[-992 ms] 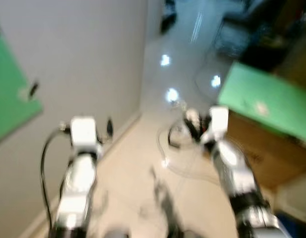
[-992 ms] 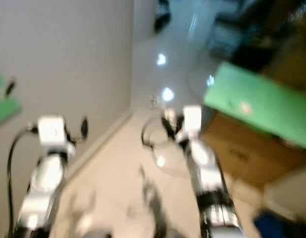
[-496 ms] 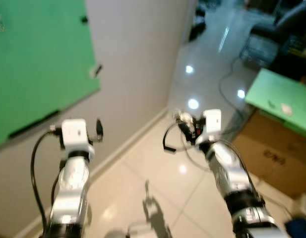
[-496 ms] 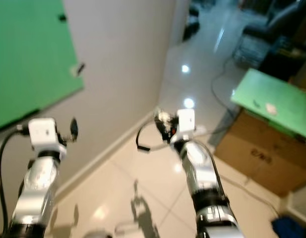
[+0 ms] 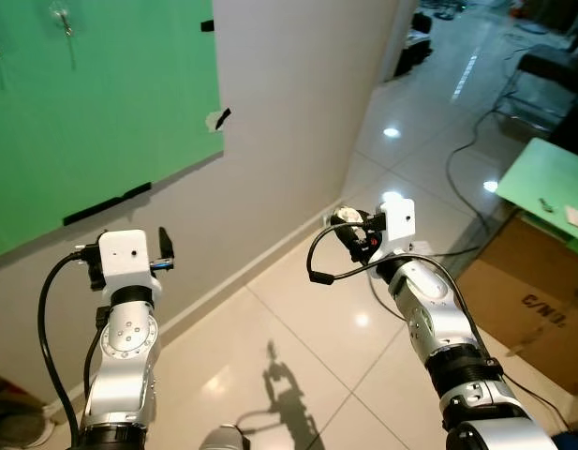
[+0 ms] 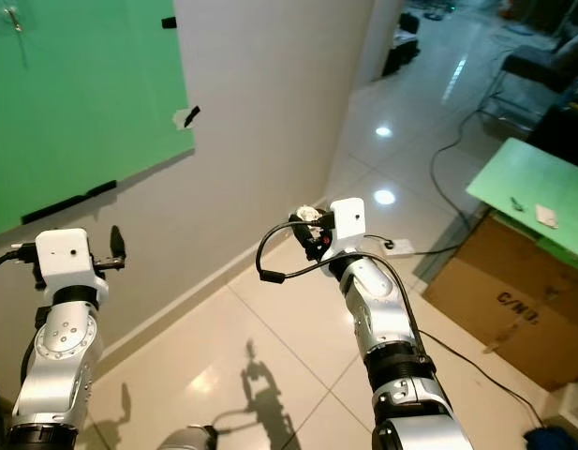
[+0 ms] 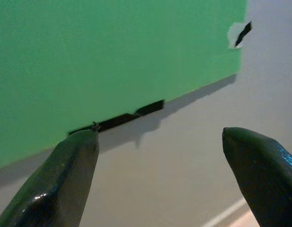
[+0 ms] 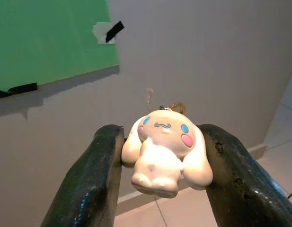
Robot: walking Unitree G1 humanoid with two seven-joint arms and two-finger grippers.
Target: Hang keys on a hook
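Green board [image 5: 92,103] is taking up most of the wall [image 5: 289,122] on the robot's left, taped at its edges with black strips, and 2 small metal hooks [image 5: 64,19] are sticking out near its top edge. Right gripper [image 8: 162,156] is squeezing a cream plush-dog keychain [image 8: 162,153] between its 2 black fingers [image 8: 96,175], closed tight against both sides of the charm, with a bit of gold ring poking out behind its head. Head camera is showing that same gripper [image 5: 349,227] sitting raised over the tile floor [image 5: 307,328], pointing toward the wall but well apart from the hooks.

Left gripper [image 7: 160,156] is hanging spread wide with nothing between its fingers, aimed at the board's lower edge.

Off to the right, a cardboard box [image 5: 532,314] is sitting on the floor with a green panel [image 5: 546,192] lying on top of it; can't tell what's inside. A black cable [image 5: 466,141] is trailing across the glossy tiles.
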